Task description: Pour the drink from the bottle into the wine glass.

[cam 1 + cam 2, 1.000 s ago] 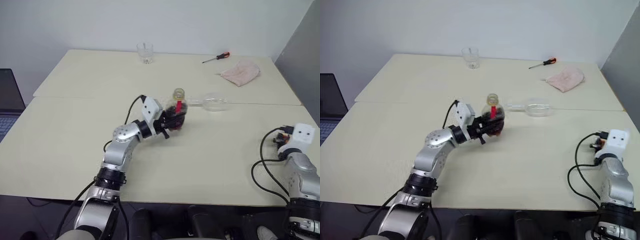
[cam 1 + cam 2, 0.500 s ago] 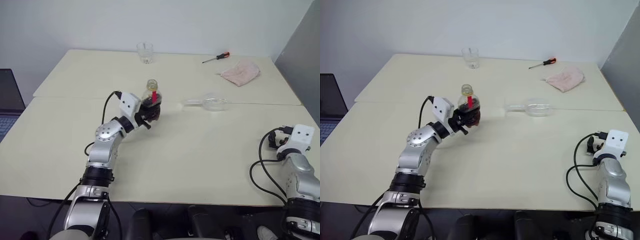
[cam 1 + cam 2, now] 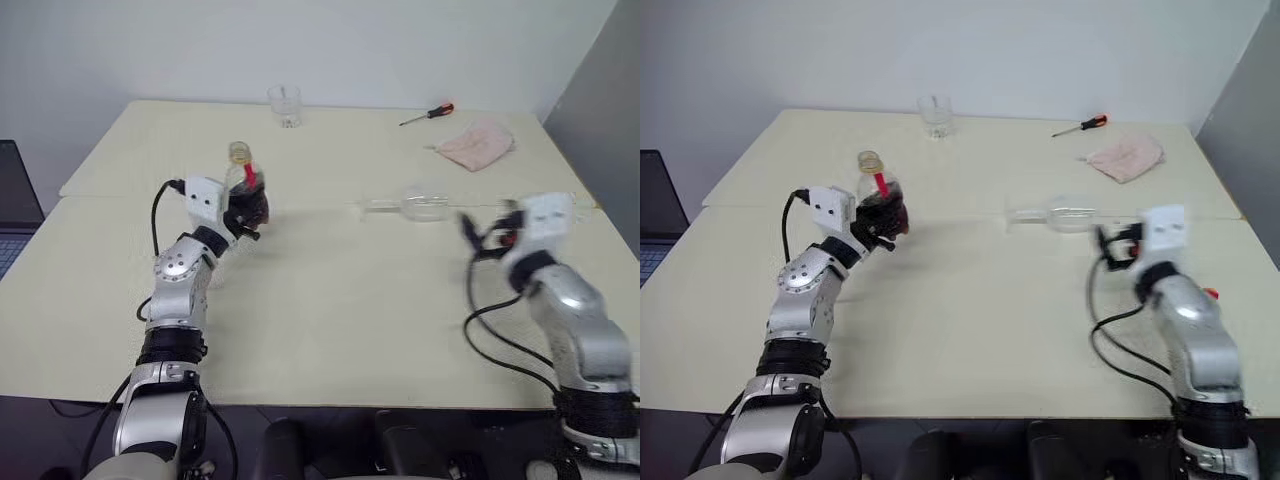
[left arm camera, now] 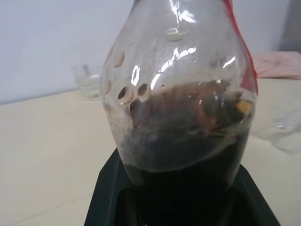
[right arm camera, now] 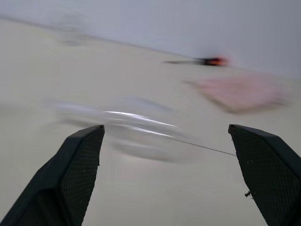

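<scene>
While the table [image 3: 330, 330] is lying wide and bare in front, the wine glass [image 3: 420, 206] is lying on its side near the middle seam, so nothing can be poured until it stands. Facing it, the right claw [image 5: 164, 155] is gaping wide open; a glancing touch is likely to send the bowl rolling or snap the thin stem. Well apart, the left claw [image 3: 243, 212] is clamping the bottle [image 3: 244, 190] upright, drink [image 4: 188, 136] sloshing inside; any tilt is risking a spill.

One bottle [image 3: 245, 193], one wine glass [image 3: 415, 206], one tumbler [image 3: 285, 105], one screwdriver [image 3: 427, 114], one cloth [image 3: 474, 145].
</scene>
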You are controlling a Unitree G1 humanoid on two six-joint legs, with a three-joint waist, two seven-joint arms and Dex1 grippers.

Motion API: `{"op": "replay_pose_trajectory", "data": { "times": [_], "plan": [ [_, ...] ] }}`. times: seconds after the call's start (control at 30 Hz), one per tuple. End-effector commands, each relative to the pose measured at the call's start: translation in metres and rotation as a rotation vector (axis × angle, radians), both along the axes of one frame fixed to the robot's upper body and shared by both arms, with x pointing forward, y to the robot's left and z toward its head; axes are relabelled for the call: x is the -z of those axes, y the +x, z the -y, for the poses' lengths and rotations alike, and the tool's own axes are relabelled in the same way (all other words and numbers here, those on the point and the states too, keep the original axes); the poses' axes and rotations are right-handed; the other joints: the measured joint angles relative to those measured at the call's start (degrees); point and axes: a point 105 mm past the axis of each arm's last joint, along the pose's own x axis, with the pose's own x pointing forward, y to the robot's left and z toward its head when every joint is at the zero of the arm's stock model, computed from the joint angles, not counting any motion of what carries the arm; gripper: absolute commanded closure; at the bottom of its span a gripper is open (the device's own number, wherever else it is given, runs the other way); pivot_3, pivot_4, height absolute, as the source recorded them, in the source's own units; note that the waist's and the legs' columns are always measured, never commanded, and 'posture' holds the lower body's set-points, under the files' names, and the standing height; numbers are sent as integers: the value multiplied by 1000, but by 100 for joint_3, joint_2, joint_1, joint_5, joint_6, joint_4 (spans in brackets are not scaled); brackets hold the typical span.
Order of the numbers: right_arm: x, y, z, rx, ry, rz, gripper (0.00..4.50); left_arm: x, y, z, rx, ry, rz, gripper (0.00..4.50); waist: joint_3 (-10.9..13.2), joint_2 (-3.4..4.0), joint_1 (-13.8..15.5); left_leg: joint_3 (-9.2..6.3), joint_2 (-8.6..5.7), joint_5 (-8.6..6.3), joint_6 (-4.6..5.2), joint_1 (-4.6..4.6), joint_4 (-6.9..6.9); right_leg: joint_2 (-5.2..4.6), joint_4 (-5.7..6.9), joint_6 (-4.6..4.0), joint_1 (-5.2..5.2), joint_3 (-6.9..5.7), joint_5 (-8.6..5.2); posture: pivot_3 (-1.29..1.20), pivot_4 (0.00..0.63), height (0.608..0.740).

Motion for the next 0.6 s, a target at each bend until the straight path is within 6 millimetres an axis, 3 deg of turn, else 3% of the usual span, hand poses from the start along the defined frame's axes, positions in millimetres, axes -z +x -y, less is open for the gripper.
{"op": "replay_pose_trajectory", "data": {
  "times": [0.03,0.2,0.53,0.6],
  "plan": [
    [-9,-13,-22,-131,-45,-6,0,-12,1,-14,-89,-10,71,3447,2,-7,67,-5,-1,0,0,-7,1,0,-5,-6,-1,-9,3,0,150,740],
    [-16,-42,-57,-385,-82,-39,0,7,-2,-34,-194,-66,36,3447,4,-12,133,11,-15,0,0,-16,10,-45,-10,-9,1,-14,11,0,150,740],
    [-17,-37,-59,-374,-108,-42,0,25,-3,-38,-245,-136,-10,3447,-3,-21,126,14,-20,0,0,-9,13,-36,-8,2,4,-16,17,0,150,740],
    [-16,-37,-59,-370,-108,-49,0,30,-4,-39,-260,-155,-21,2747,-3,-21,125,13,-19,0,0,-9,13,-34,-7,2,3,-16,17,0,150,740]
  ]
}}
